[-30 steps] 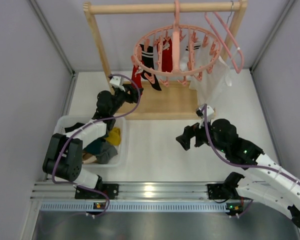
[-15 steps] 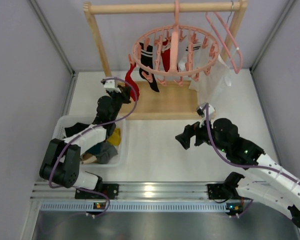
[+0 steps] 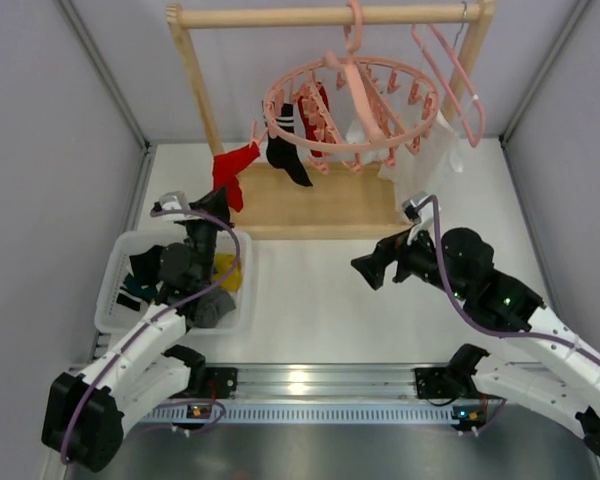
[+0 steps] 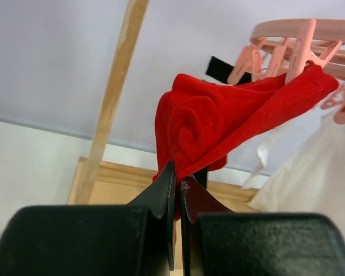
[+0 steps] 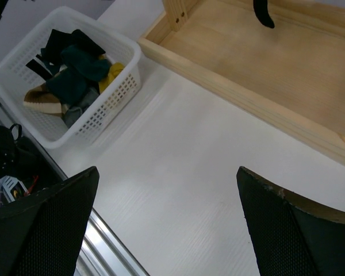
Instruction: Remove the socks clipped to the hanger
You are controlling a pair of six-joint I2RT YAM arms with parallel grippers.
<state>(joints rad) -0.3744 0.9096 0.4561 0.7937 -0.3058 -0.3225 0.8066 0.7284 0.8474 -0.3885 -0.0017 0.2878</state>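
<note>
From above, the left gripper (image 3: 220,207) reaches up from beside the basket (image 3: 104,295) and has the red sock (image 3: 232,172) stretched down-left off the hanger (image 3: 345,105), which tips toward the pull. I'd tug steadily in line with the clip, not yank, or the ring just swings along. Left wrist view: the fingers are pinched tight on the sock's bunched end, the far end is caught in a pink clip (image 4: 302,49), and the cloth is taut. Right wrist view: the right gripper (image 5: 168,172) is spread wide holding nothing, angled down over the table (image 5: 161,126) near the wooden base (image 5: 247,52).
</note>
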